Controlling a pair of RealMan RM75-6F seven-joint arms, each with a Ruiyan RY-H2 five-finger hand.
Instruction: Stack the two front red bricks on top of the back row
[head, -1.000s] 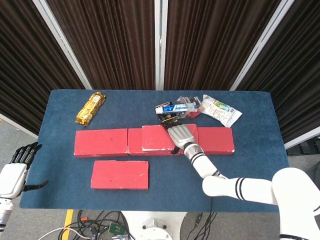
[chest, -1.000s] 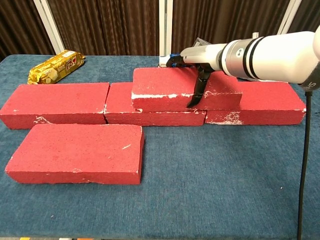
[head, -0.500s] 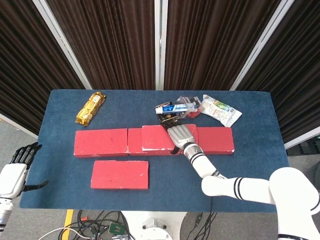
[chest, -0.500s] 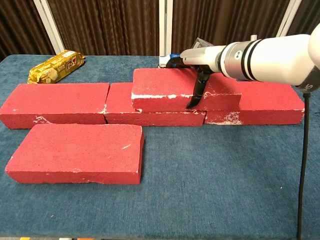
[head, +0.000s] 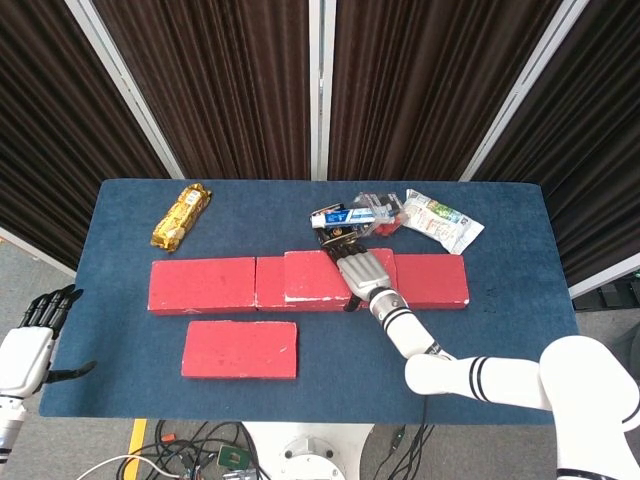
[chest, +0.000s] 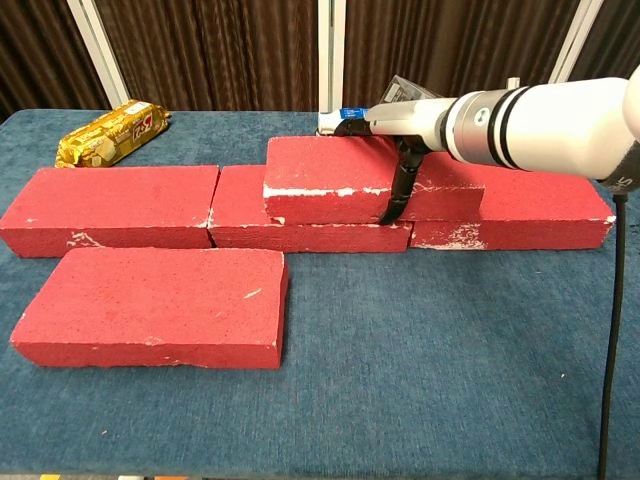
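Observation:
Three red bricks form the back row, from the left brick (head: 202, 284) (chest: 110, 208) to the right brick (head: 435, 280) (chest: 540, 205). A further red brick (head: 310, 275) (chest: 320, 175) lies stacked on the row's middle and right. My right hand (head: 362, 268) (chest: 410, 118) rests flat on the right end of the stacked brick. Its thumb runs down the brick's front face and its fingers reach over the back edge, without gripping it. One red brick (head: 240, 349) (chest: 155, 307) lies alone on the cloth in front, to the left. My left hand (head: 30, 345) hangs open beyond the table's left front corner.
A gold snack pack (head: 182, 215) (chest: 110, 132) lies at the back left. Behind the stacked brick sit a blue packet (head: 345, 216) and a white pouch (head: 440, 222). The blue table (head: 480, 350) is bare at front right.
My right hand has opened slightly wider on the stacked brick, the thumb reaching lower down its front face. The bricks and left hand have not moved.

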